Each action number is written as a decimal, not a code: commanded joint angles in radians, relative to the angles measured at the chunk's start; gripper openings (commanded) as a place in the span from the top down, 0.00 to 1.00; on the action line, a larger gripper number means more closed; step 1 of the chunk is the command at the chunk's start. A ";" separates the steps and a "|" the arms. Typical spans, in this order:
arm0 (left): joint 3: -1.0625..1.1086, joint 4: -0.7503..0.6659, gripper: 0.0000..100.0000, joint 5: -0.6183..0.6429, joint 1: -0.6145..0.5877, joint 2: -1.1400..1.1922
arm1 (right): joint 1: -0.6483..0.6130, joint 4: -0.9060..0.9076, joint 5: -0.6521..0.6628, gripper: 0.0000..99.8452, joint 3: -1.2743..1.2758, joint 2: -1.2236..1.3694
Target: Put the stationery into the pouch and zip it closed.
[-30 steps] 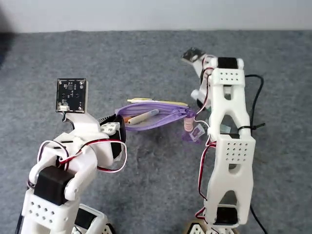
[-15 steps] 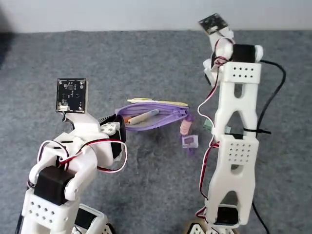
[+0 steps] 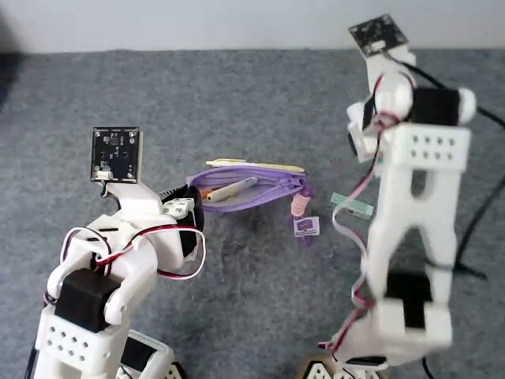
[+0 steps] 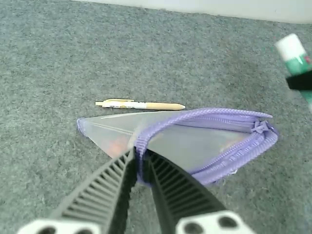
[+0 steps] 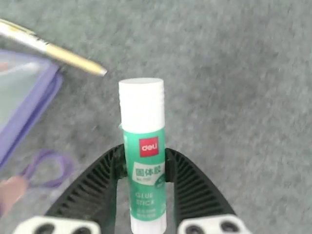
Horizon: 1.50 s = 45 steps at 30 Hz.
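Roughly halfway, judging by the lie of things. Already inside the translucent purple zip pouch (image 3: 268, 197), at the centre of the high view: one white pen with a blue tip (image 3: 233, 189), and beside it something orange (image 3: 207, 193), perhaps a second pen, too hidden to say. Not yet in: one cream-and-yellow pen (image 3: 256, 165), flat on the grey carpeted table (image 3: 158, 95) just beside the pouch's upper edge, and one green-and-white glue stick (image 5: 142, 141), clamped between the black fingers of the right gripper (image 5: 144, 153), off to the right of the pouch and apart from it. Zip wide open, with its slider (image 4: 258, 127) at the pouch's right end and one pink-and-purple charm (image 3: 304, 221) trailing from it onto the table. Left gripper (image 4: 140, 157) pinched together on the pouch's purple zip band near the left end, holding the mouth agape. By count: one pouch, one glue stick, one pen outside, at least one pen inside, one charm, two grippers, both occupied. Left to do: drop in the glue stick, fetch and load the loose pen, then draw the zip across to close.
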 commanded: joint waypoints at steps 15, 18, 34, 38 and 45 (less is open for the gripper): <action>-0.002 -0.020 0.99 0.008 -0.003 0.002 | -0.400 -0.234 -0.347 0.99 0.698 -0.992; -0.002 -0.020 0.99 0.008 -0.006 0.002 | -0.476 -0.390 -0.399 0.99 0.836 -1.113; -0.001 -0.018 0.99 0.009 -0.011 0.002 | -0.608 -1.264 -0.400 0.99 1.482 -1.360; -0.001 -0.020 0.99 0.009 -0.011 0.002 | -0.699 -1.271 -0.400 0.99 1.525 -1.360; -0.001 -0.020 0.99 0.009 -0.011 0.002 | -0.713 -1.363 -0.371 0.99 1.625 -1.360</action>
